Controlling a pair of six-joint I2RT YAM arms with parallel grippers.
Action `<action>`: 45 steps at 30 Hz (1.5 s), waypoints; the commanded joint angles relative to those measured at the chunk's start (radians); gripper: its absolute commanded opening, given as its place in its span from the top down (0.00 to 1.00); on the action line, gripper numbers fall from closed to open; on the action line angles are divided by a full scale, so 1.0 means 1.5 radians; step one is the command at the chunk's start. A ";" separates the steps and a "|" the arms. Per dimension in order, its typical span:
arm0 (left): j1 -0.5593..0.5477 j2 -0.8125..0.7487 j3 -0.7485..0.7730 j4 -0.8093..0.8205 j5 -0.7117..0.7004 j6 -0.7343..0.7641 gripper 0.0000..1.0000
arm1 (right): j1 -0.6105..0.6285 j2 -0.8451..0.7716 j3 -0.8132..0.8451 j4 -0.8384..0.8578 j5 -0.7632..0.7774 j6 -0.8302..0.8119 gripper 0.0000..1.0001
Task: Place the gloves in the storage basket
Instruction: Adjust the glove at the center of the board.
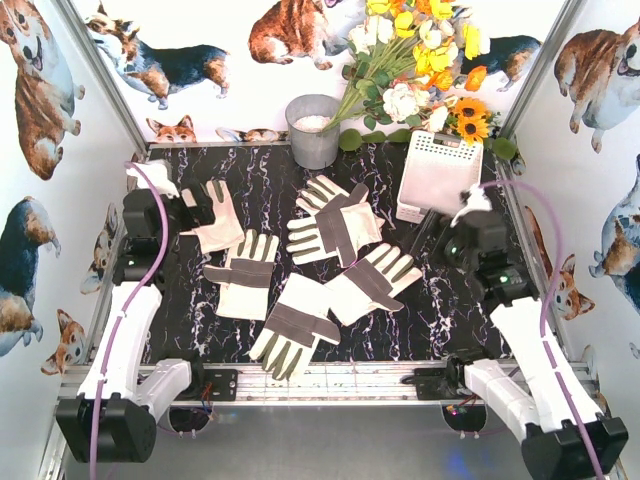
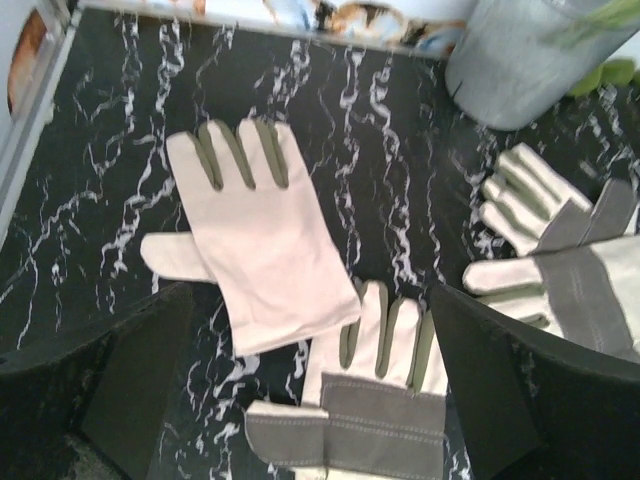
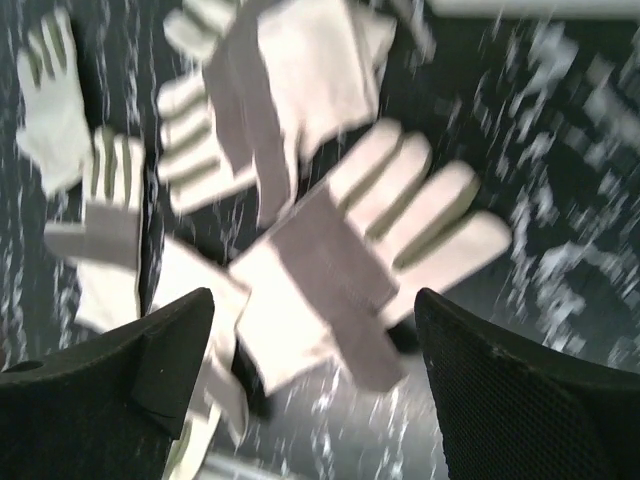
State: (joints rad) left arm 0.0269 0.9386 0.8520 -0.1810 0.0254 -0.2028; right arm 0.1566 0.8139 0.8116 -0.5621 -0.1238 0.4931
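**A:** Cream-white fabric work gloves point(image 1: 335, 225) with grey-brown patches, several. Location?

**B:** All flat on the black, white-veined marble-pattern tabletop point(image 1: 260, 168). They lie left of the white perforated plastic storage basket point(image 1: 440, 170) and nearer the arm bases than it. Every one I can see is outside it. Two overlap just left of the basket, and one lies farthest left from it.

**A:** Basket itself?

**B:** Tilted at the back right. A bunch of yellow, white and orange flowers point(image 1: 420, 50) is just behind it. A round grey metal bucket point(image 1: 313, 130) stands to its left.

**A:** Left gripper point(image 2: 310, 300)?

**B:** Well left of the basket, jaws wide apart with nothing between them. It hangs over that farthest glove, whose plain cream side faces up.

**A:** Right gripper point(image 3: 310, 300)?

**B:** Just on the near side of the basket. Its wrist view is blurred, but the fingers stand apart above a glove with a grey-brown patch, gripping nothing.
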 commanded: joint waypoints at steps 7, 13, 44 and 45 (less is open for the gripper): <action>0.000 -0.050 -0.041 -0.040 -0.091 0.042 0.00 | 0.035 -0.007 -0.109 -0.156 -0.095 0.146 0.18; 0.000 -0.045 -0.043 -0.036 -0.131 0.060 0.00 | 0.036 0.002 -0.202 -0.029 -0.190 0.238 0.19; -0.084 0.004 -0.043 -0.044 -0.113 0.085 0.00 | 0.036 0.063 -0.144 -0.046 -0.176 0.116 1.00; -0.092 0.008 -0.043 -0.050 -0.114 0.084 0.00 | 0.036 0.052 -0.126 -0.076 -0.165 0.093 1.00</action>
State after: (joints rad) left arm -0.0761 0.9501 0.7475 -0.2214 -0.1608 -0.0734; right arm 0.2077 0.9836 0.5014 -0.5392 -0.4519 0.7849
